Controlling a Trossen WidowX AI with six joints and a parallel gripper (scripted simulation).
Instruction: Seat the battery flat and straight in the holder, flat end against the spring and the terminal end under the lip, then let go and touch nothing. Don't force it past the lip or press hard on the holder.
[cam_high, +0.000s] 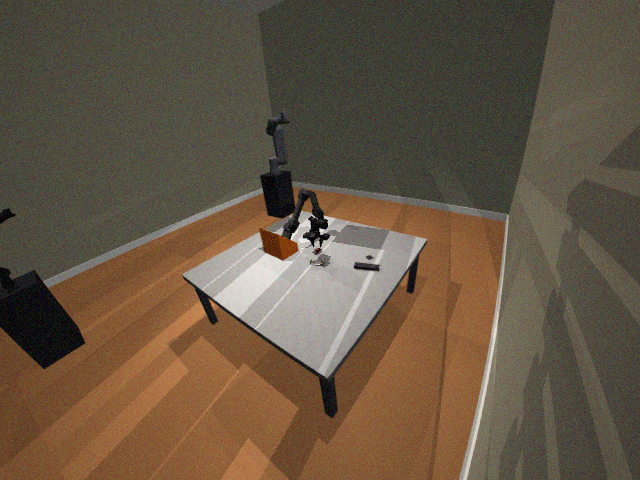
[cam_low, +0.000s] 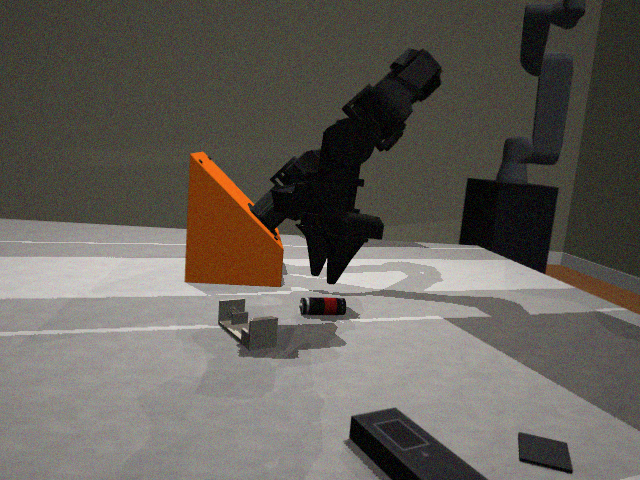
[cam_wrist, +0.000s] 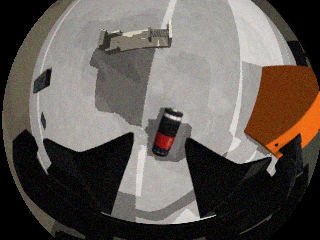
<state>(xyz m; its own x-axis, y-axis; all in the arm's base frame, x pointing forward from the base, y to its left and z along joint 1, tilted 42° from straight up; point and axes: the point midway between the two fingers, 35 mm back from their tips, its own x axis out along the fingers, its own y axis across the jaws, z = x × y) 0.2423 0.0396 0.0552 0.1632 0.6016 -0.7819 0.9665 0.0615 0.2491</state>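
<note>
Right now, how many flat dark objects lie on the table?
2: a long dark slab at the near edge and a small dark square to its right; none seems hidden.

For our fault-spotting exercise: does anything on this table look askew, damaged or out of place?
Nothing looks damaged or spilled. The battery simply lies on its side on the table, beside the empty holder, not yet seated. The gripper hovers above it, jaws open, holding nothing.

Top view: high, distant, looking down on the table (cam_high: 310, 310). Exterior view: low, close, at table height. Wrist view: fisheye, straight down, holder (cam_wrist: 136, 39) at 12 o'clock. All share the battery (cam_low: 322, 305).
</note>
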